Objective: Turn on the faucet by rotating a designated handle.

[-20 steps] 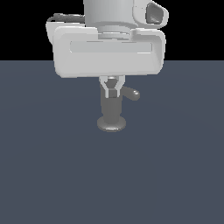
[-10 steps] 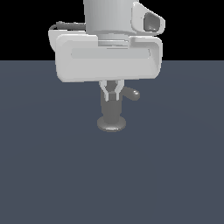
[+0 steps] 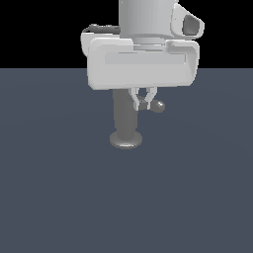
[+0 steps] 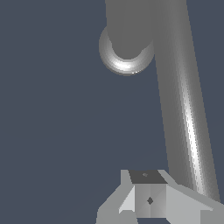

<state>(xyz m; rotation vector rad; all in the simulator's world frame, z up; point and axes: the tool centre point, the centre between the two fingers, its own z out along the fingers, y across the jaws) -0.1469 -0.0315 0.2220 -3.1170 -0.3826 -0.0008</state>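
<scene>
exterior view: the gripper hangs under the wide white hand of the arm, its two short white fingers pointing down and drawn close together. the faucet stands upright on the dark grey floor, its flared base just below and to the exterior view's left of the fingers. the handle juts out sideways right behind the fingertips, its rounded tip showing just past them on the exterior view's right. i cannot tell whether the fingers touch or pinch the rod.

wrist view: the fingers look closed into one pale block. the handle runs as a long bright rod just beside that block. the faucet body lies well beyond the fingertips. contact not resolvable.
</scene>
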